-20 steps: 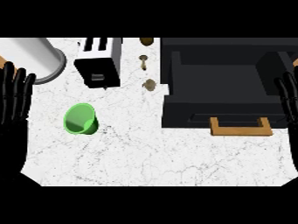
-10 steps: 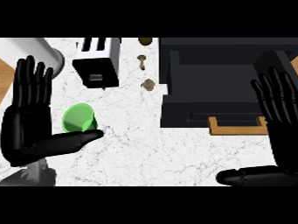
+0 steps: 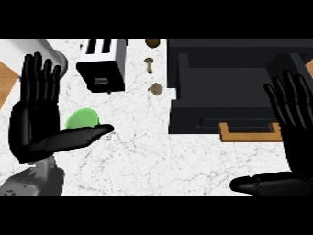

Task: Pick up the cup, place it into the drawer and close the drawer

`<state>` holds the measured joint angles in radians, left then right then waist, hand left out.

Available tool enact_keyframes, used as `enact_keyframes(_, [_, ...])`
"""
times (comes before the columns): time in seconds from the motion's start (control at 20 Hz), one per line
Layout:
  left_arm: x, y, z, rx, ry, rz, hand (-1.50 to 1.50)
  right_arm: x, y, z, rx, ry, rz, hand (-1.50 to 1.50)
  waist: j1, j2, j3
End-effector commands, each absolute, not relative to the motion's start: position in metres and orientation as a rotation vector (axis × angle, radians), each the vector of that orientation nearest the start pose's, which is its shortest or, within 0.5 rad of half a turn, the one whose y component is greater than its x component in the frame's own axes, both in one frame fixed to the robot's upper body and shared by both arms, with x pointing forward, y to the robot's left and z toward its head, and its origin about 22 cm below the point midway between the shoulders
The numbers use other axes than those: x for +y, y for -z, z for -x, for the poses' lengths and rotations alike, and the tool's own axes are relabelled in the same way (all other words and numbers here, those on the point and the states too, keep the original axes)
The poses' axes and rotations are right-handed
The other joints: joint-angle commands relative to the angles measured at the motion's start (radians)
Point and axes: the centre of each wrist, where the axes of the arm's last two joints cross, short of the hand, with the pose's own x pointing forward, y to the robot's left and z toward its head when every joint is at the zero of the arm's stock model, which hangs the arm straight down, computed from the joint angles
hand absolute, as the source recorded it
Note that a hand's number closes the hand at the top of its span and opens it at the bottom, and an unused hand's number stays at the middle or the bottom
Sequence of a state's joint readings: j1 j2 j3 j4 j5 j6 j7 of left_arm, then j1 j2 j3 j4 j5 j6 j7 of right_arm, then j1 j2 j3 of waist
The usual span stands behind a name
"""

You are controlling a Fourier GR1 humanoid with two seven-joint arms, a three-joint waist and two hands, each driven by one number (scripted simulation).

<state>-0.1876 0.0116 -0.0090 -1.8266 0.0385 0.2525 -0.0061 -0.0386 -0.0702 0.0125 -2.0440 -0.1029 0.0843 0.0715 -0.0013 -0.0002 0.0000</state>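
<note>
Green cup (image 3: 83, 120) sits on the white marbled bench (image 3: 160, 161), left of centre, just below the toaster (image 3: 103, 64) and well apart from the drawer. It shows as a rounded green shape slightly tilted; its lower edge is hidden, so I cannot tell which way the mouth points or whether it stands or lies. Left hand (image 3: 33, 125) is just left of the cup, palm facing it, fingers (image 3: 40, 78) released and straight, pointing away from the robot, with the thumb reaching right across the cup's near edge; contact cannot be told, and nothing is grasped. Black drawer (image 3: 235, 87) is pulled open at upper right, inside facing up, long axis running left to right, its wooden handle (image 3: 249, 133) on the near side. Right hand (image 3: 309, 149) hangs over the drawer's right side, fingers straight and released, thumb pointing left, holding nothing. Three small brown bits (image 3: 155, 88) lie between toaster and drawer. White cylinder (image 3: 19, 51) at top left.
</note>
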Motion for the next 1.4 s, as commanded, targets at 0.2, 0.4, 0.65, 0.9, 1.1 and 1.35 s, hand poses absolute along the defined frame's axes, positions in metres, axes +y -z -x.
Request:
enact_keyframes(0.2, [0.216, -0.093, -0.284, -1.968, -0.219, -0.105, -1.50, -0.208, -0.137, -0.231, -2.018, -0.089, -0.141, -1.50, 0.001, 0.001, 0.000])
enact_keyframes(0.4, [0.207, -0.080, -0.262, -1.929, -0.231, -0.094, -1.50, -0.241, -0.120, -0.224, -1.985, -0.146, -0.112, -1.50, 0.000, 0.000, 0.000])
enact_keyframes(0.65, [0.235, -0.071, -0.252, -1.875, -0.253, -0.119, -1.50, -0.230, -0.130, -0.224, -2.015, -0.091, -0.115, -1.50, 0.003, -0.001, 0.000])
enact_keyframes(0.9, [0.221, -0.036, -0.246, -1.827, -0.260, -0.169, -1.50, -0.227, -0.126, -0.221, -2.009, -0.101, -0.133, -1.50, 0.002, 0.000, 0.000])
enact_keyframes(1.1, [0.247, -0.021, -0.265, -1.793, -0.291, -0.187, -1.50, -0.253, -0.145, -0.236, -2.028, -0.114, -0.106, -1.50, 0.001, 0.001, 0.000])
enact_keyframes(1.35, [0.258, 0.012, -0.246, -1.777, -0.287, -0.227, -1.50, -0.225, -0.138, -0.223, -2.017, -0.120, -0.148, -1.50, 0.002, 0.000, 0.000])
